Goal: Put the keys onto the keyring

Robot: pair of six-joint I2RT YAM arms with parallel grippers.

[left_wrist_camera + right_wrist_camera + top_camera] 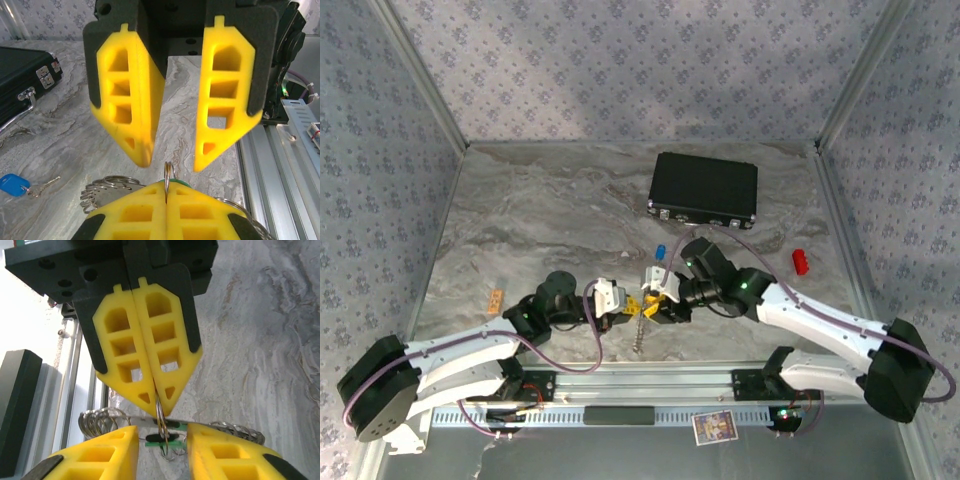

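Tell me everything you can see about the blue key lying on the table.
The blue key is tiny, with a bright blue, plastic-looking head and a short grey metal blade. It lies flat on the grey marbled table, its blade pointing right in the left wrist view, on the near side of the black case and apart from it. Nothing but the table touches it, and it is not on any ring.

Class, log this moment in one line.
left gripper: shut on thin silver metal keyring; right gripper: open, straddling green plastic-headed key; blue plastic-headed key: lying apart
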